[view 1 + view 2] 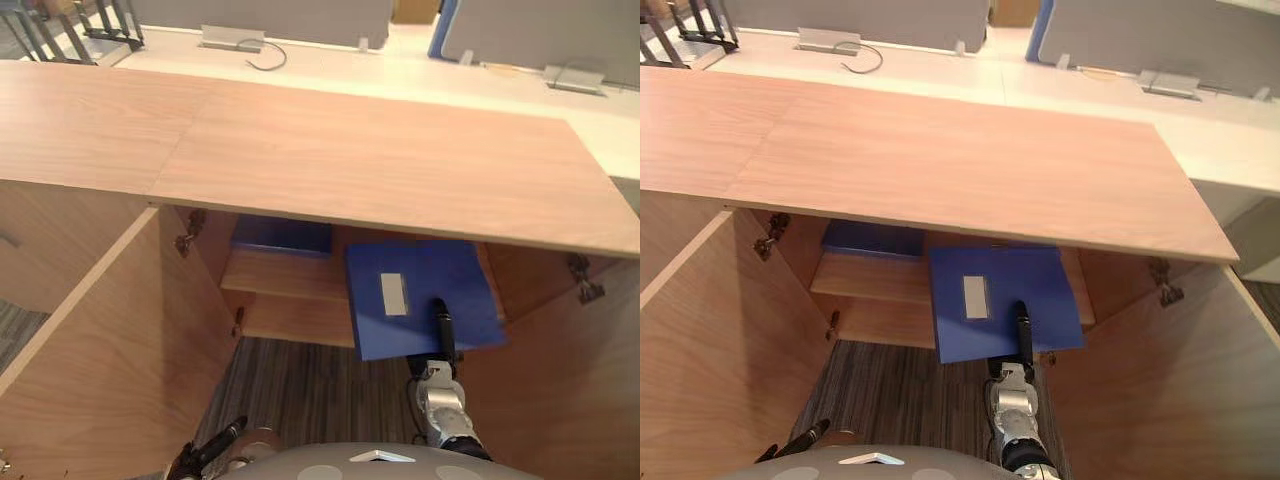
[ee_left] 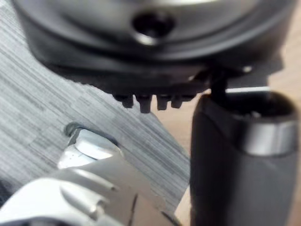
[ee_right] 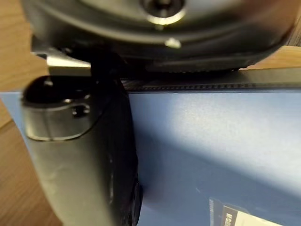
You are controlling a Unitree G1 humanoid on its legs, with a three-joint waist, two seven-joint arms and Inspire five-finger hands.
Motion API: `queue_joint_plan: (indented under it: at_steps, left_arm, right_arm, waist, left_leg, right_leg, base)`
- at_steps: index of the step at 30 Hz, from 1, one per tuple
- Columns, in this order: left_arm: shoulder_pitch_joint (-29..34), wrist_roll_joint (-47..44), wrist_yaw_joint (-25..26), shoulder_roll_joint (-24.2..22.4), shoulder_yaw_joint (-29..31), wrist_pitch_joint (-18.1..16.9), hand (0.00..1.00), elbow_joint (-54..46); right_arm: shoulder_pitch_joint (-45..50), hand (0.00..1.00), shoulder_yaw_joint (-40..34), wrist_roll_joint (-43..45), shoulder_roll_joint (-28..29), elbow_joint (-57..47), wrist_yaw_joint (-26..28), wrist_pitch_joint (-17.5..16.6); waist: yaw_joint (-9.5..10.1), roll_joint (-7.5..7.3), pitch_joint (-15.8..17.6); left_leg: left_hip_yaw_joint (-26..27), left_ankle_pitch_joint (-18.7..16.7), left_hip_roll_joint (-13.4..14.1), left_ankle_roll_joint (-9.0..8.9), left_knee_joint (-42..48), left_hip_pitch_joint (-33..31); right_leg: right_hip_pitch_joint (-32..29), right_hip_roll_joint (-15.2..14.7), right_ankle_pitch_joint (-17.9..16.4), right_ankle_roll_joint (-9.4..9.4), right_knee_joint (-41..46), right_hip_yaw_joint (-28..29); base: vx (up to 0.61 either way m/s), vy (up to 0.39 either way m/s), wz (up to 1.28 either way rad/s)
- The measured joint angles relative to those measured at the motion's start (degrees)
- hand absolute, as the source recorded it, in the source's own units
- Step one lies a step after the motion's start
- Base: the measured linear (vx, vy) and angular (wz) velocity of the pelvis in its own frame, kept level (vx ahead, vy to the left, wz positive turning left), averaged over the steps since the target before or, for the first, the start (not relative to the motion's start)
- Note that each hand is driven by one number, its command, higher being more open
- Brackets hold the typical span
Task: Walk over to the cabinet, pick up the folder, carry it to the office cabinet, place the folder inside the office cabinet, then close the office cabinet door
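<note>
Step in hand: placing the folder in the office cabinet. Pick-up and carry judged done; door not yet closed.

Cabinet [image 1: 380, 160] stands open below the head camera, left door [image 1: 100, 340] and right door [image 1: 570, 370] both swung out toward the robot. The inner shelf [image 1: 285, 280] shows under the wooden top, with another blue item [image 1: 285, 235] lying further back on it, to the left.

The blue folder [image 1: 420, 290] lies flat, white label [image 1: 394, 294] up. Its far part is under the cabinet top and over the shelf; its near edge sticks out past the shelf front, above the carpet [image 1: 300, 390]. Cannot tell whether it bears on the shelf yet.

Right hand [image 1: 441, 325] grips the folder's near edge: the thumb lies pressed along the cover, as the right wrist view confirms, and the fingers are hidden beneath. Judged a pinch.

Left hand [image 1: 215, 445] hangs low by the left door, its fingers looking straight, holding nothing.

Next move, as judged: push the folder further in until the shelf carries it fully, keeping it level and clear of the other blue item. Then lift the thumb, draw the hand back out between the doors, and swing the doors shut. Risk: letting go too early, with the near edge overhanging, could tip the folder to the floor.
</note>
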Motion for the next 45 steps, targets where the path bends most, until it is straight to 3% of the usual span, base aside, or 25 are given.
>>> queue_joint_plan:
  at_steps: [1,2,3,4,6,8,10,12,13,15,18,22,27,36,37,39,41,43,45]
  left_arm:
    - [-0.5,0.1,0.7,0.2,0.3,0.0,1.00,1.0]
    - [-1.9,0.3,0.7,0.7,1.9,0.0,1.00,1.0]
    - [-2.5,1.1,0.8,-0.2,2.4,0.0,1.00,1.7]
    - [-2.5,2.1,0.2,-0.7,2.3,0.1,1.00,1.7]
    - [-2.5,3.9,0.2,-1.0,2.7,-0.1,1.00,1.6]
    - [-2.4,3.9,0.2,-1.3,3.3,-0.2,1.00,1.5]
    - [-2.2,4.0,0.9,-2.8,4.0,0.0,1.00,2.3]
    - [-2.1,4.0,1.4,-1.7,5.1,-0.2,1.00,2.2]
    - [-2.2,4.1,1.5,-0.7,5.6,0.1,1.00,2.2]
    - [-2.2,5.9,1.6,-0.4,6.1,1.0,1.00,2.3]
    - [-2.1,7.0,1.5,-0.5,6.0,1.3,1.00,3.3]
    - [-1.9,8.2,1.5,-0.5,6.0,1.4,1.00,3.6]
    - [-0.7,8.3,1.2,-0.5,5.7,1.4,1.00,3.7]
    - [-0.6,8.4,1.6,1.0,-1.2,1.5,1.00,3.3]
    - [-0.8,8.4,1.4,1.0,-1.4,1.3,1.00,3.3]
    - [-1.8,8.3,1.2,0.1,-1.6,1.2,1.00,2.1]
    - [-3.4,7.6,1.6,-1.0,-2.4,0.7,1.00,-0.9]
    - [-4.4,6.5,1.8,-1.5,-2.5,-0.4,1.00,-3.8]
    - [-4.9,5.6,1.7,-2.0,-2.5,-0.6,1.00,-5.8]
  right_arm:
    - [0.1,0.00,0.1,-0.3,0.6,-0.3,-0.1,0.1]
    - [0.2,0.00,0.2,-0.3,0.9,-2.2,-0.4,0.1]
    - [0.6,0.00,0.0,-0.3,0.2,-2.3,-0.4,-0.1]
    - [1.5,0.00,-1.7,-0.3,-0.6,-2.3,-0.9,-1.0]
    - [1.4,0.00,-3.4,-0.2,-1.0,-3.0,-1.1,-2.4]
    - [1.6,0.00,-3.9,-0.3,-1.6,-3.1,-1.3,-2.6]
    - [2.3,0.00,-2.6,-0.4,-2.7,-3.7,-1.6,-2.3]
    - [3.3,0.00,0.0,-1.2,-1.1,-3.7,-2.2,-1.6]
    - [4.0,0.00,2.1,-2.2,-0.5,-4.0,-2.2,-0.7]
    - [4.6,0.00,4.0,-3.9,-0.4,-4.0,-2.1,1.0]
    - [5.1,0.00,5.3,-4.3,-0.6,-4.0,-1.7,2.9]
    - [6.0,0.00,5.5,-5.5,-1.4,-3.9,-1.3,3.9]
    - [7.5,0.00,4.7,-6.4,-2.9,-3.9,-1.3,3.0]
    - [5.5,0.00,1.4,-10.1,-2.7,-11.8,-5.4,0.0]
    - [3.2,0.00,-1.0,-11.1,-2.6,-14.1,-6.3,-0.7]
    - [-1.4,0.00,-3.4,-11.0,-2.5,-16.9,-7.4,-2.7]
    - [-8.3,0.00,-5.3,-11.0,-2.7,-23.9,-9.1,-6.2]
    - [-14.8,0.00,-5.9,-10.5,-3.2,-29.3,-12.5,-7.6]
    - [-18.5,0.00,-6.1,-10.2,-3.5,-29.3,-14.8,-8.3]
  waist:
    - [0.46,0.45,0.2]
    - [1.60,-2.26,1.1]
    - [1.16,-0.20,1.3]
    - [1.37,0.61,0.8]
    - [1.22,0.81,1.2]
    - [1.42,1.10,1.7]
    - [1.70,4.34,2.4]
    - [2.03,0.96,3.0]
    - [2.07,-0.96,2.9]
    - [2.01,-2.29,2.2]
    - [2.02,-0.76,1.6]
    - [1.57,0.07,0.9]
    - [1.13,0.11,0.3]
    - [0.86,0.29,-0.7]
    - [0.81,0.84,-0.5]
    - [0.68,2.10,1.5]
    - [0.80,3.74,4.9]
    - [1.24,4.12,6.6]
    - [1.55,4.45,8.0]
  left_leg:
    - [0.8,0.0,1.8,0.00,3.7,-0.8]
    - [1.7,-0.4,0.4,-0.05,10.7,-3.5]
    - [1.1,-1.8,2.0,0.01,12.5,-4.2]
    - [2.0,-5.0,1.8,0.11,12.2,-4.7]
    - [3.7,-7.6,-0.1,0.01,11.1,-7.2]
    - [4.1,-7.3,-1.3,-0.24,6.1,-8.7]
    - [4.0,0.8,-0.3,0.31,-4.6,-6.7]
    - [6.1,0.7,-3.2,0.52,-7.5,-4.7]
    - [6.9,1.6,-5.2,1.49,-10.4,-3.8]
    - [7.5,2.7,-7.2,2.38,-13.6,-2.0]
    - [8.3,6.1,-9.4,2.71,-21.9,2.4]
    - [8.3,10.7,-9.7,1.96,-30.5,5.7]
    - [9.0,12.2,-9.0,1.33,-33.5,7.2]
    - [9.9,13.5,-9.4,1.63,-33.9,5.9]
    - [9.1,14.0,-9.7,2.13,-33.9,4.4]
    - [8.8,14.1,-9.0,2.56,-31.2,1.8]
    - [7.8,11.1,-6.8,3.46,-20.8,-7.1]
    - [7.8,7.3,-5.2,4.03,-9.8,-16.2]
    - [7.8,5.1,-4.6,3.94,-4.6,-20.7]
  right_leg:
    - [3.2,3.3,-1.7,-1.08,-16.0,1.3]
    - [2.8,0.7,8.3,-1.38,-20.5,0.7]
    - [4.0,1.7,7.9,-1.74,-19.9,-0.4]
    - [4.0,1.0,7.2,-2.03,-18.7,-0.1]
    - [4.2,-1.4,5.7,-1.11,-18.3,0.6]
    - [4.0,-3.2,4.4,0.20,-16.7,1.4]
    - [4.2,-2.5,1.6,3.65,-13.7,3.5]
    - [3.7,-5.3,1.3,3.52,-13.5,4.8]
    - [3.6,-6.7,1.4,3.54,-14.5,5.0]
    - [3.4,-8.0,2.2,3.48,-14.5,5.4]
    - [3.6,-8.5,3.8,2.63,-14.6,6.0]
    - [3.2,-7.4,4.3,2.92,-15.4,6.3]
    - [2.7,-6.4,4.4,3.02,-15.3,6.8]
    - [0.3,-6.8,4.2,3.26,-16.0,8.0]
    - [-0.9,-7.1,4.1,4.20,-15.9,7.8]
    - [-4.1,-7.4,3.7,3.96,-11.9,7.9]
    - [-12.8,-8.6,1.1,3.54,-1.0,8.0]
    - [-22.7,-10.4,-3.0,3.52,10.2,9.3]
    - [-27.1,-11.4,-5.5,3.68,15.7,9.9]
  base:
    - [-0.12,-0.060,-0.27]
    - [-0.13,-0.096,-0.07]
    - [0.03,-0.031,0.06]
    - [0.16,0.073,0.28]
    - [0.20,0.153,0.04]
    - [0.14,0.191,-0.16]
    - [0.18,0.311,-0.33]
    - [0.16,0.211,-0.27]
    - [0.20,0.147,-0.17]
    - [0.18,0.083,-0.01]
    - [0.11,0.048,-0.07]
    - [0.02,-0.031,-0.03]
    - [-0.03,-0.078,-0.10]
    - [-0.09,-0.013,-0.12]
    - [-0.10,0.000,0.09]
    - [-0.16,0.017,0.09]
    - [-0.28,0.013,0.12]
    - [-0.31,0.021,0.06]
    - [-0.25,0.044,0.04]
